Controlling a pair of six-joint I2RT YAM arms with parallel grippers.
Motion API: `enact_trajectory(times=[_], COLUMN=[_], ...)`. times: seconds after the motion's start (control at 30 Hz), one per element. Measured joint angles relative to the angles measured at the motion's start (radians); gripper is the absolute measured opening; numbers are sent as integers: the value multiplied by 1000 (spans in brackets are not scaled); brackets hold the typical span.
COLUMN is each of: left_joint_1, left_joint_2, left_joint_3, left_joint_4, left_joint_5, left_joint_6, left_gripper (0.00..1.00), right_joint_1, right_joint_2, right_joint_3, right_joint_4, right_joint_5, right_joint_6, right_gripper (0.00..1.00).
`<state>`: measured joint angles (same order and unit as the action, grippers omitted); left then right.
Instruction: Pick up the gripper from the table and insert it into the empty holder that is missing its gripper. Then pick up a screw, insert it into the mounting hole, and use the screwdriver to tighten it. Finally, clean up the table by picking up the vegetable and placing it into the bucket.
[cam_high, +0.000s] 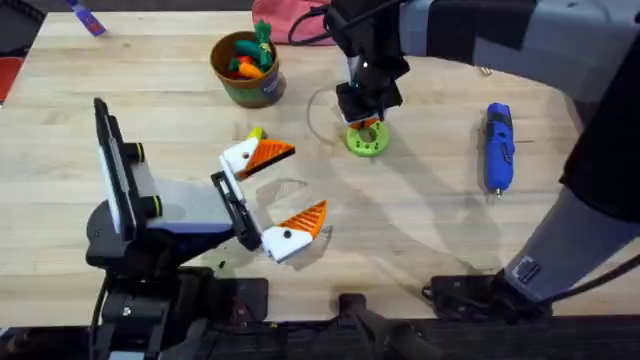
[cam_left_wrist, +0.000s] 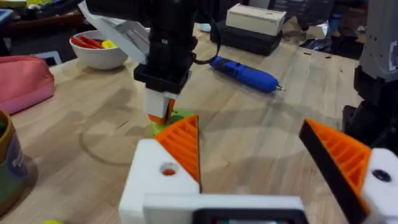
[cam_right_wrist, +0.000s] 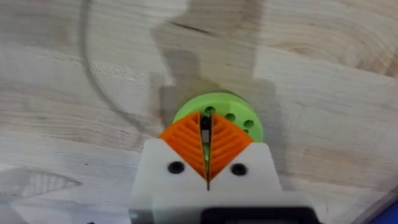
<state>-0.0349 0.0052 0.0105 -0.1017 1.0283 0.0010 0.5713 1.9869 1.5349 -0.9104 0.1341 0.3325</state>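
Note:
My left gripper is held open above the table. Its far finger is the white holder, with the orange gripper wedge seated in it; the mounting hole shows orange. My right gripper points down onto a green disc, shut on a thin dark screw. To the right lies the blue screwdriver. The yellow vegetable peeks out behind the holder. The green bucket stands behind it, holding orange toy carrots.
A pink pouch lies at the back, and a purple marker lies at the far left. A white bowl and a white box stand beyond the right arm. Bare wood stretches between the disc and the screwdriver.

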Motion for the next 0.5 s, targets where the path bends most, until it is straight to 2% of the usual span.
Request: enact_trajectory(times=[0.23, 0.33, 0.5], left_joint_1=[0, 0, 0], left_joint_2=[0, 0, 0], left_joint_3=[0, 0, 0], left_joint_4=[0, 0, 0], left_joint_5=[0, 0, 0], left_joint_6=[0, 0, 0], left_gripper=[985, 985, 985], right_joint_1=[0, 3, 29], right_joint_2=[-34, -87, -177], right_joint_3=[24, 73, 225], right_joint_4=[-79, -158, -250], right_joint_5=[0, 0, 0], right_joint_6=[0, 0, -8], right_gripper=[6, 6, 6])
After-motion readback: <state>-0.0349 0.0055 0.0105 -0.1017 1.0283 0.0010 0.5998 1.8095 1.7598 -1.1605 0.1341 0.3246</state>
